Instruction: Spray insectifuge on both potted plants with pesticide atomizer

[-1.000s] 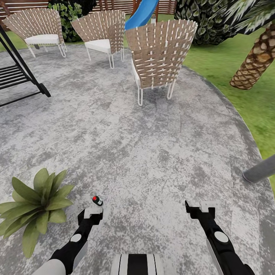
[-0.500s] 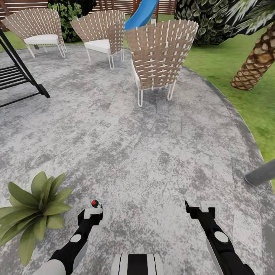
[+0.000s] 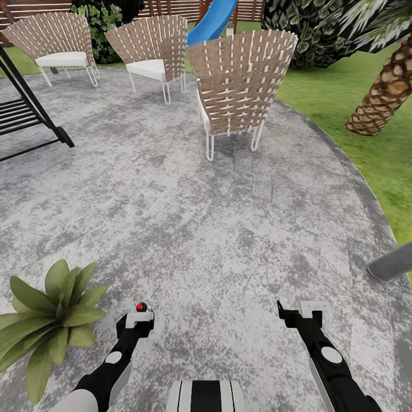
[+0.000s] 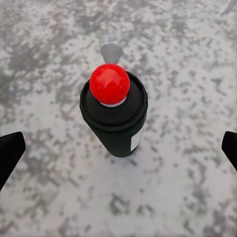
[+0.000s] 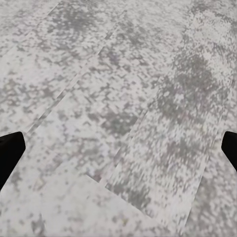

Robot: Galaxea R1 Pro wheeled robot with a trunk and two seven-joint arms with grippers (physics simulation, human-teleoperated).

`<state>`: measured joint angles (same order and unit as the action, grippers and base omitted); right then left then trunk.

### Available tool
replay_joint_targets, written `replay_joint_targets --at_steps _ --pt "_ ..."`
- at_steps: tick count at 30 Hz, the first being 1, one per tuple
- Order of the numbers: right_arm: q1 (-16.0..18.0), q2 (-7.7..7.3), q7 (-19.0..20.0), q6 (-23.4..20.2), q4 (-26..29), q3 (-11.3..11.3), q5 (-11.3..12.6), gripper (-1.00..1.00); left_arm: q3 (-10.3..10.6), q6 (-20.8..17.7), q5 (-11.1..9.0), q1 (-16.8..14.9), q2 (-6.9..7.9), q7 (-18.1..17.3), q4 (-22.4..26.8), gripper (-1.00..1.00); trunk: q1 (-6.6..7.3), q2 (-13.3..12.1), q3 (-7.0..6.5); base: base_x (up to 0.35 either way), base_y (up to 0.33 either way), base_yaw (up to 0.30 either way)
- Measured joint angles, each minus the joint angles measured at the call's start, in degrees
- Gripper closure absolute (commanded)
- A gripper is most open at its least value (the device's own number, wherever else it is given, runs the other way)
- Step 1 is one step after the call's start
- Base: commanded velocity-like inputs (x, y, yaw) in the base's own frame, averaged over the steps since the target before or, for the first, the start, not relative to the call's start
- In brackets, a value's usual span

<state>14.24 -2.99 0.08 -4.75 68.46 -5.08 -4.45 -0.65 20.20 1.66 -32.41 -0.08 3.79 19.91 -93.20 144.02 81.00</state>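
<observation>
The pesticide atomizer [image 3: 141, 307], a tiny dark bottle with a red tip, stands upright on the grey mottled paving [image 3: 217, 229] of the garden. My left gripper [image 3: 137, 320] hangs just short of it, open. In the left wrist view the atomizer [image 4: 114, 116] sits centred between the two dark fingertips [image 4: 10, 154], which stand wide apart and clear of it. One potted plant [image 3: 51, 315], a low rosette of broad green leaves, grows to the left of that arm; no whitish specks show on it. My right gripper [image 3: 298, 316] is open over bare paving [image 5: 118, 118].
Three woven chairs stand ahead, the nearest [image 3: 237, 86] at centre. A black slatted frame [image 3: 28, 114] is at the far left, a blue slide [image 3: 212, 20] behind the chairs. Lawn [image 3: 355, 149], a palm trunk [image 3: 380, 97] and a grey pole [image 3: 392, 262] lie to the right.
The whole view has crept forward: the atomizer and the plant sit lower in the picture, with the bottle closer to my left gripper. Both grippers stay open.
</observation>
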Motion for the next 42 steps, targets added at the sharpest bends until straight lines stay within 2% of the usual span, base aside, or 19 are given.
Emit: replay_joint_targets --at_steps 3,11,22,26,42 --pt "0.01 0.00 0.00 0.00 0.00 0.00 0.00 -1.00 0.00 0.00 0.00 0.00 0.00 0.00 -0.04 -1.00 -0.03 0.01 0.21 0.000 0.000 0.000" --pt "0.01 0.00 0.00 -0.02 0.00 0.00 -0.07 -1.00 0.00 1.11 0.00 0.00 0.00 0.00 -0.09 -1.00 -0.24 0.12 2.45 0.000 0.000 0.000" --pt "0.01 0.00 0.00 0.00 0.00 0.00 -0.08 -1.00 0.00 1.23 0.00 0.00 0.00 0.00 -0.09 -1.00 -0.23 0.12 2.66 0.000 0.000 0.000" --pt "0.03 0.00 0.00 0.00 0.00 0.00 -0.08 -1.00 0.00 1.35 0.00 0.00 0.00 0.00 -0.09 -1.00 -0.34 0.17 3.54 0.000 0.000 0.000" --pt "0.01 0.00 0.00 0.01 -0.01 0.00 -0.08 -1.00 0.00 1.41 0.00 0.02 0.00 0.00 -0.10 -1.00 -0.31 0.18 3.55 0.049 0.009 0.000"
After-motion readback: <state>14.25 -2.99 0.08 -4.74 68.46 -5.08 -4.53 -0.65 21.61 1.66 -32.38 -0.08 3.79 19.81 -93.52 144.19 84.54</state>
